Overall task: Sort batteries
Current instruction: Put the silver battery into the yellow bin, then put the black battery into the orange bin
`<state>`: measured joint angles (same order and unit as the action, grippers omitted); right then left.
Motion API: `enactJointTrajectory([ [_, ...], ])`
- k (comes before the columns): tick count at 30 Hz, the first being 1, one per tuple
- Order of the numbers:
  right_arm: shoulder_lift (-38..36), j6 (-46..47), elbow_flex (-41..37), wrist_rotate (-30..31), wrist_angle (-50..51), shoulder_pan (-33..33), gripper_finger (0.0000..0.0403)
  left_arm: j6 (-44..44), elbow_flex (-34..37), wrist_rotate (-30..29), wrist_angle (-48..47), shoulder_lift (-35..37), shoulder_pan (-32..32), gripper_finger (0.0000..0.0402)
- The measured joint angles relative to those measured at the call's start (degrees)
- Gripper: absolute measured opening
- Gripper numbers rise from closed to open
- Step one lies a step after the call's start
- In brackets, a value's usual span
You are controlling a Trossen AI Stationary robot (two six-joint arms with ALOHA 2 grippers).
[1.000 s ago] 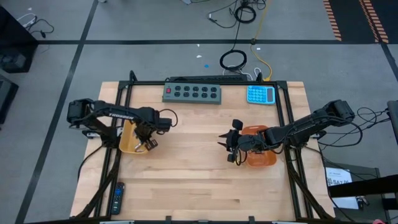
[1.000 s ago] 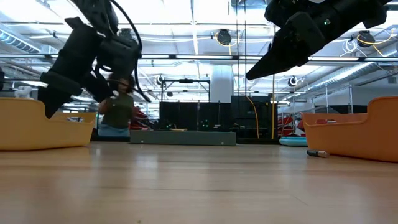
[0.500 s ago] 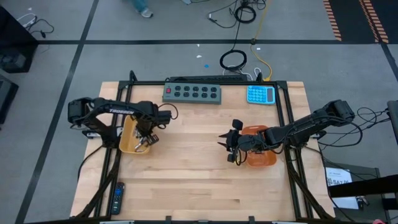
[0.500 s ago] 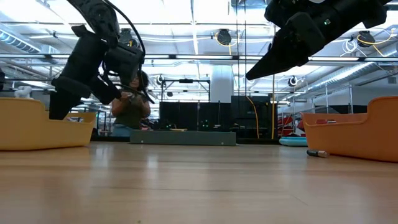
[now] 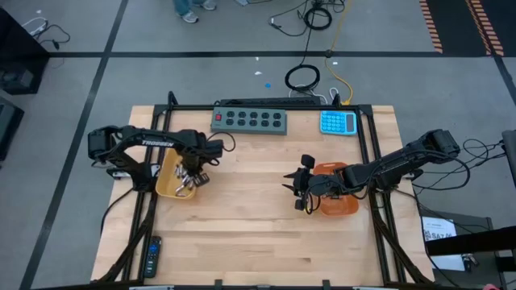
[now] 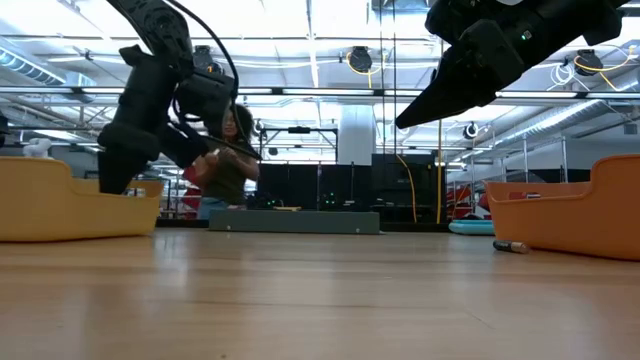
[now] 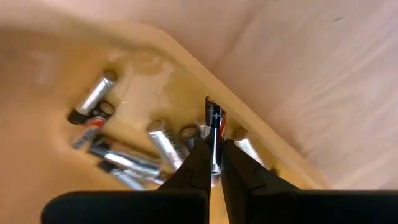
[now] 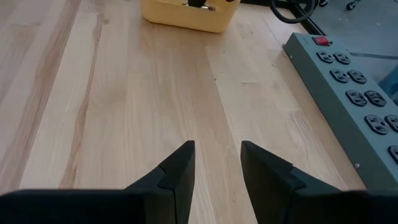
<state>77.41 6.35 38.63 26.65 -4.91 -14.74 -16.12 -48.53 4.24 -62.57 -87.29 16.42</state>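
Observation:
At the table's left stands a yellow tray [image 5: 167, 184] [image 6: 50, 200], and my left gripper [image 5: 188, 181] [image 7: 214, 163] points down into it, shut on a thin dark battery [image 7: 214, 127]. Several silvery batteries [image 7: 134, 158] lie on the tray's floor below it. My right gripper [image 5: 292, 190] [image 8: 215, 163] hovers open and holds nothing, above the bare table just left of the orange tray [image 5: 340, 201] [image 6: 570, 215]. One battery [image 6: 510, 246] lies on the table beside the orange tray. My left gripper pinches the dark battery between its two fingertips [image 7: 198, 163], on the end nearest the gripper [image 7: 215, 160]. The fingers come from above and lie along the battery. Its free end [image 7: 212, 106] sticks out past the fingertips toward the tray floor; whether it touches there I cannot tell.
A grey power strip [image 5: 250, 120] and a blue calculator [image 5: 338, 122] lie along the far edge. A black remote [image 5: 151, 256] lies at the near left corner. Bare wood spans the middle of the table between the trays. A person moves in the room behind.
My left gripper, shut on the dark battery, has swung a little toward the table's far edge over the yellow tray and has turned somewhat about its wrist. My right gripper has kept still.

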Motion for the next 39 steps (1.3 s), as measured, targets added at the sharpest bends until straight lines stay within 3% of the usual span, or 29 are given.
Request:
enactJointTrajectory([
  [10,0.0,0.0,0.0,0.0,0.0,0.0,0.0121,0.0,0.0,6.0,9.2,0.0,-0.8,0.0017],
  [22,0.0,0.0,0.0,0.0,0.0,0.0,0.0121,1.3,0.0,10.4,13.9,0.0,-2.9,0.0019],
  [31,0.0,0.0,0.0,0.0,0.0,0.0,0.0121,-3.1,0.0,6.3,9.1,0.0,-4.3,0.014],
  [39,0.0,0.0,0.0,0.0,0.0,0.0,0.0121,-4.9,0.0,6.1,6.9,0.0,-5.3,0.016],
])
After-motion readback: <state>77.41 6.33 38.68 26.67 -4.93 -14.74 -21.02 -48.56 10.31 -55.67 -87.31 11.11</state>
